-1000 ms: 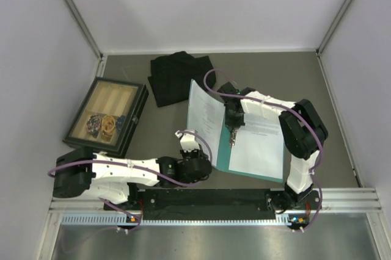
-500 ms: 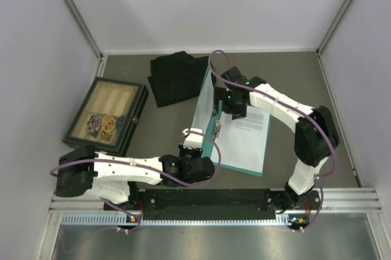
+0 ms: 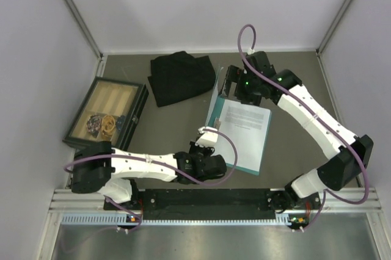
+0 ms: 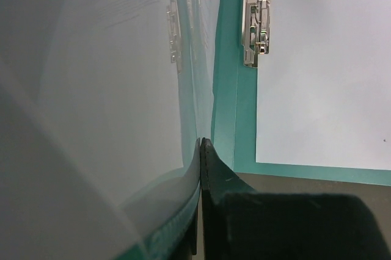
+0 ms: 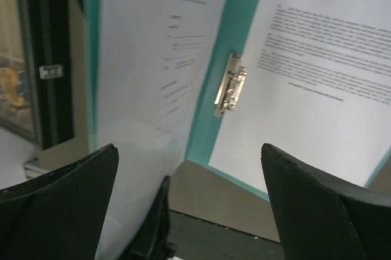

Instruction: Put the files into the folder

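The teal folder (image 3: 231, 161) lies open in front of my arms, with a metal clip (image 4: 255, 25) at its spine. One white file (image 3: 245, 133) rests flat on its right half. A second printed sheet (image 5: 160, 58) leans against the raised left cover (image 4: 153, 89). My left gripper (image 3: 212, 149) is shut on that cover's near edge (image 4: 200, 145) and holds it upright. Over the folder's far end hangs my right gripper (image 3: 232, 88), wide open (image 5: 189, 171), gripping nothing and looking down along the spine.
A black cloth (image 3: 180, 77) lies at the back, left of the folder. A dark-framed wooden tray (image 3: 107, 113) with small items sits at the left. The black base rail (image 3: 201, 199) runs along the near edge. Walls close in both sides.
My right gripper has opened and pulled back from the folder's clip to its far end. The folder slid a little left and the left gripper barely moved, still pinching the cover.
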